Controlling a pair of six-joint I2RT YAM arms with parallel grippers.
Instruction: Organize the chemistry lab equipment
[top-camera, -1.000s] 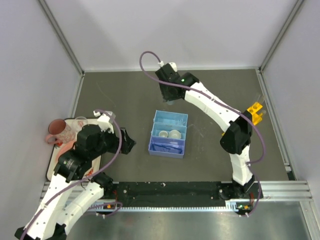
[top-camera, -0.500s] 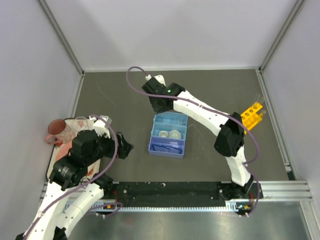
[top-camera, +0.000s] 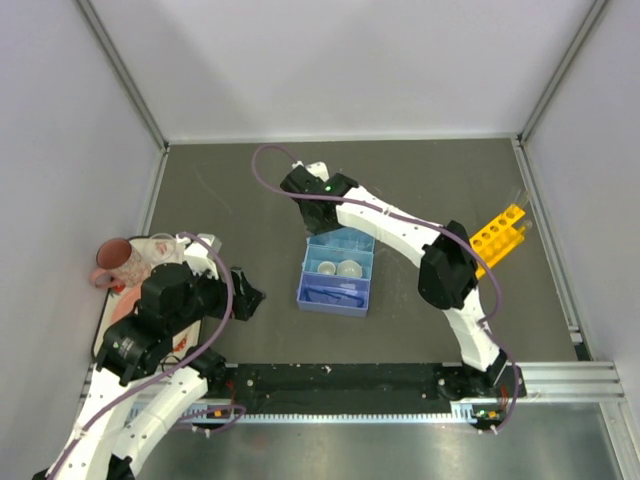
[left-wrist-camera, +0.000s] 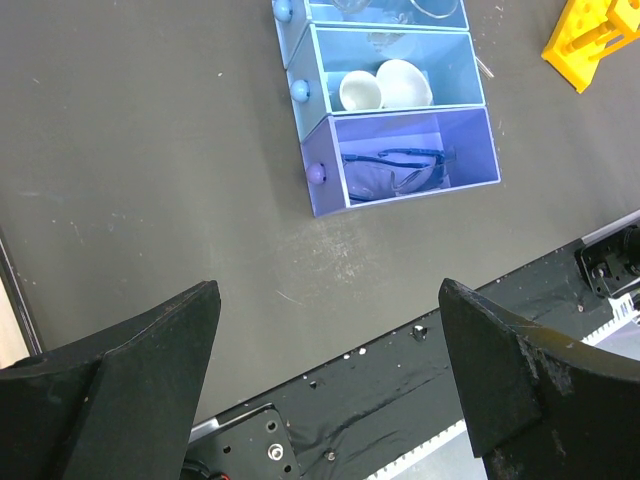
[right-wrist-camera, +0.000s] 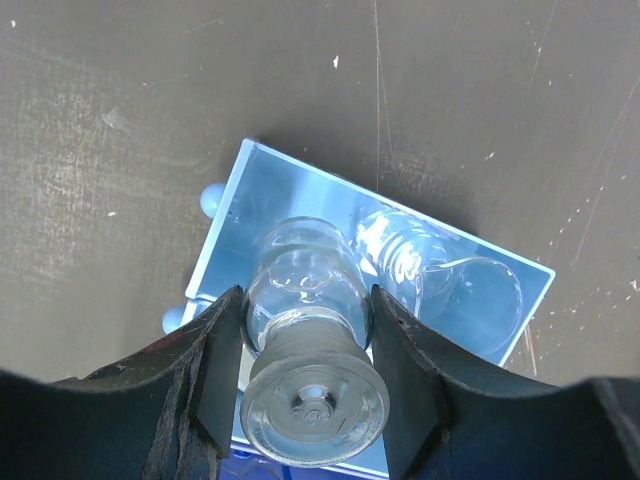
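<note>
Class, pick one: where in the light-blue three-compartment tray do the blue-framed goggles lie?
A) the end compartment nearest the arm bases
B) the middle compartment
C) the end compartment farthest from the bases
A: the blue-framed goggles lie alone in the near end compartment of the light-blue three-compartment tray.

Dark grey table with light-blue tray and yellow rack on it.

The tabletop is dark grey with pale scratches. The three-compartment tray is light blue, its near compartment more violet. The round dishes are white and the goggles blue-framed. The tube rack is yellow, the beaker clear, the mug dark pink.
</note>
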